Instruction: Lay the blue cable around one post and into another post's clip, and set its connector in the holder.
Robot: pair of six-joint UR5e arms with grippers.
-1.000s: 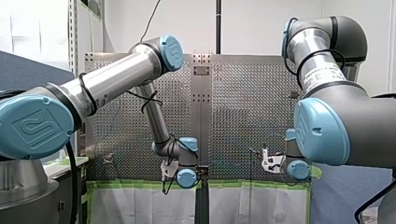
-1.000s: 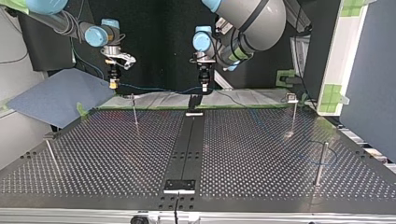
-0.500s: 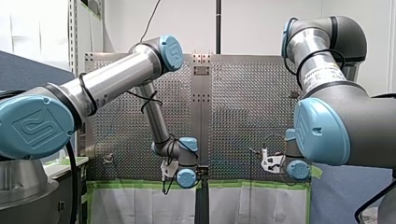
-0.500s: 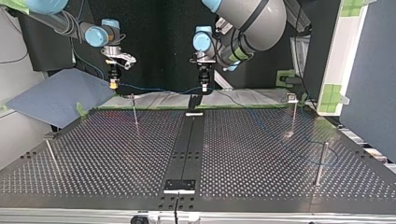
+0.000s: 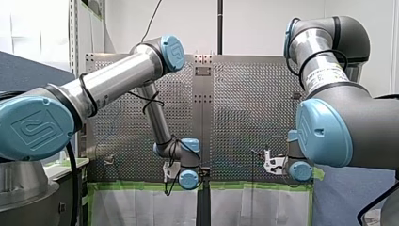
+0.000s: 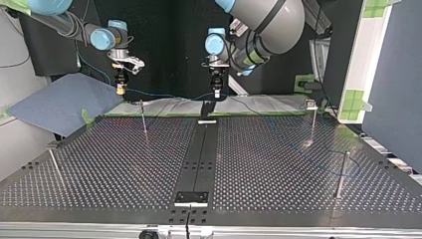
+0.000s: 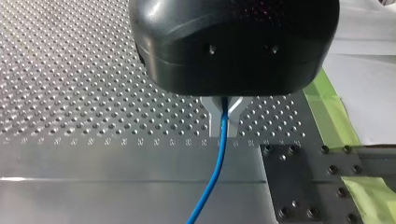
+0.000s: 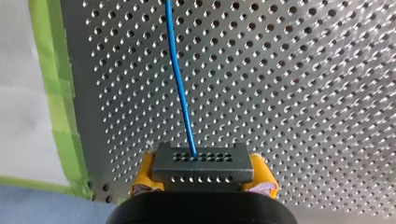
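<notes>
In the left wrist view my left gripper (image 7: 223, 125) has its metal fingers (image 7: 212, 116) shut on the blue cable (image 7: 210, 186), which hangs down over the perforated table. My right gripper (image 8: 201, 179) has yellow pads (image 8: 145, 170) shut on the black connector (image 8: 201, 161), and the cable (image 8: 180, 79) leaves it ahead. In the top view my right gripper (image 6: 120, 89) hangs at the far left and my left gripper (image 6: 217, 92) over the centre strip. The cable (image 6: 169, 94) spans between them, then trails loosely toward the right-hand posts.
Thin posts stand on the perforated table (image 6: 124, 164): one (image 6: 143, 118) below my right gripper, one (image 6: 312, 122) at the far right, a thicker one (image 6: 341, 174) nearer and one (image 6: 54, 167) at the left. A black strip (image 6: 199, 159) with brackets runs down the middle. Green tape edges the far side.
Both arms have stayed almost still. The slack cable near the thick post at the top view's right has barely moved.
</notes>
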